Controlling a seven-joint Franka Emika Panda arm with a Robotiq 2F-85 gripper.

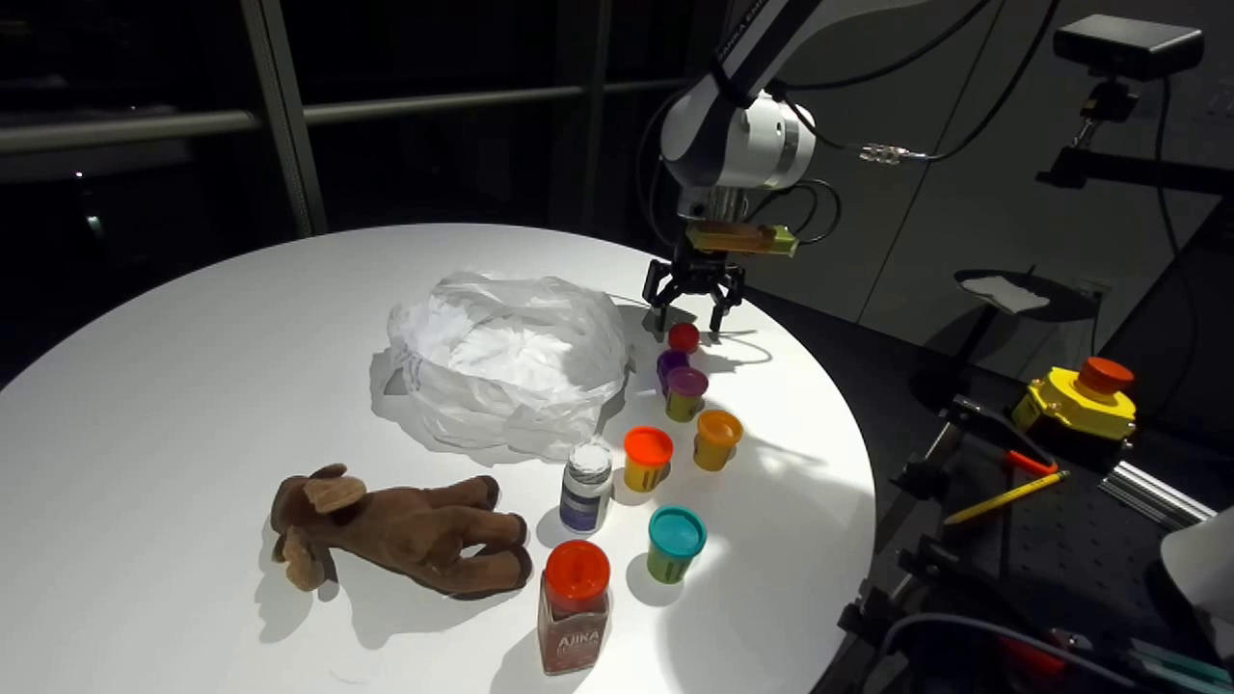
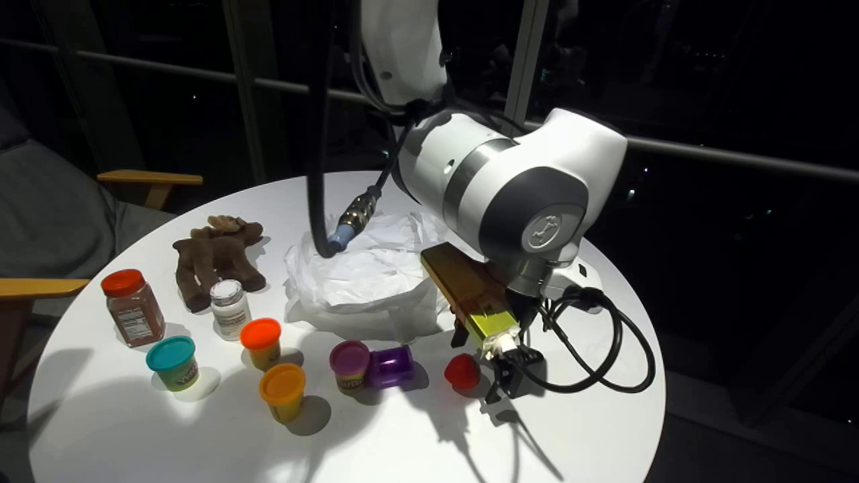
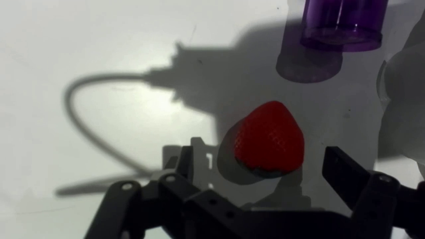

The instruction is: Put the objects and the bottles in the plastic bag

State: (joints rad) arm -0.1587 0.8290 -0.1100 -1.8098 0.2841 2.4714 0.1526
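A red strawberry [image 1: 684,337] lies on the table and also shows in the wrist view [image 3: 269,137]. My gripper [image 1: 688,323] is open, its fingers on either side of the strawberry, apart from it. A clear purple cup [image 2: 391,367] lies on its side near it, touching or close to a purple-lidded tub [image 2: 349,367]. The open white plastic bag [image 1: 424,390] stands beside the gripper. A white bottle [image 1: 585,496], a red-lidded jar [image 1: 574,627], a red-orange-lidded tub [image 1: 647,461], an orange-lidded tub [image 1: 717,441], a teal-lidded tub [image 1: 675,545] and a brown plush moose [image 1: 415,530] are on the table.
The round white table [image 1: 174,366] has its edge close behind the gripper. A cable [image 2: 604,335] loops from the wrist beside the gripper. The bag's side shows at the right edge of the wrist view [image 3: 406,99]. A grey chair [image 2: 54,215] stands beyond the table.
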